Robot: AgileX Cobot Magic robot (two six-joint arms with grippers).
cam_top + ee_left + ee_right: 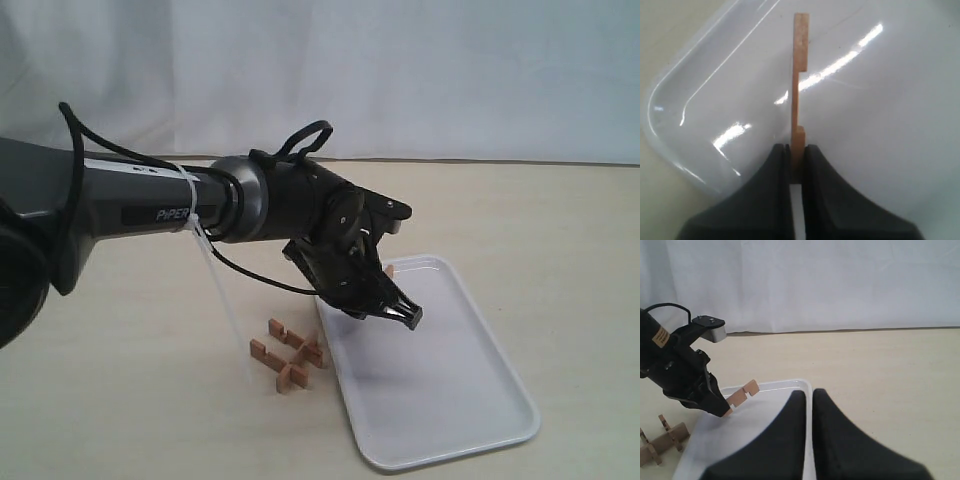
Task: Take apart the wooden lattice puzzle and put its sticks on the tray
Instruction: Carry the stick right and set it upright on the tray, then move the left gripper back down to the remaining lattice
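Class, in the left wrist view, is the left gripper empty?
No, the left gripper clamps one end of a notched stick over the tray.

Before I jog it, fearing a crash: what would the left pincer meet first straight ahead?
Probably the tray floor; the stick held in the left pincer would touch it first, though depth is unclear.

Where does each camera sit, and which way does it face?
Exterior view: off the arms, looking down across the table at the tray and wooden lattice puzzle; left arm and left gripper show.
Left wrist view: on the left wrist, looking along its jaws at the stick they clamp over the tray; only jaws show.
Right wrist view: on the right wrist, facing the left gripper across the tray; right gripper in foreground.
Shared: both wrist views show the stick and tray.
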